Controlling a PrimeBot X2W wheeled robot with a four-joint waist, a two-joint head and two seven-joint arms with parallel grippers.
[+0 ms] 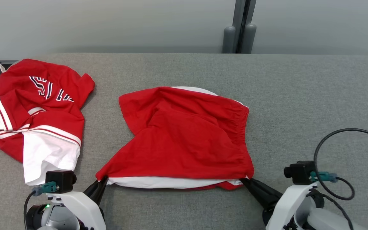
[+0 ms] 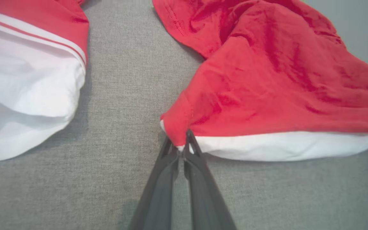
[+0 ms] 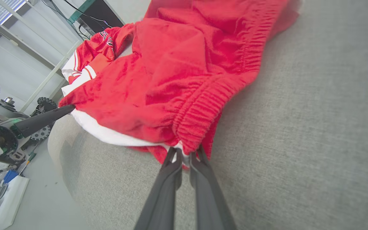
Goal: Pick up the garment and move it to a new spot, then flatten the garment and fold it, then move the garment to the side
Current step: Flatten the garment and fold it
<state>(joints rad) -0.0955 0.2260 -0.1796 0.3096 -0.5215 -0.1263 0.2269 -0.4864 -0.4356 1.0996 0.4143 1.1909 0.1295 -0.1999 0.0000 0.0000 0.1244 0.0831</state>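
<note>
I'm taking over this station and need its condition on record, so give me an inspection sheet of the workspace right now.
Surface: gray cloth-covered table.
Job's things: red shorts with white trim, rumpled mid-table, waistband to the right.
Clutter: red and white jersey crumpled at the table's left end, apart from the shorts.
Claws: left claw shut on the shorts' near left corner; right claw shut on the near right corner.
Cables: black cable looping from the right wrist camera.
Surroundings: gray wall and a post behind the table.

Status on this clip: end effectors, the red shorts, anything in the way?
Left end effector shut on near-left corner, right end effector on waistband corner. Red shorts lying on table. Jersey apart, to the left.
</note>
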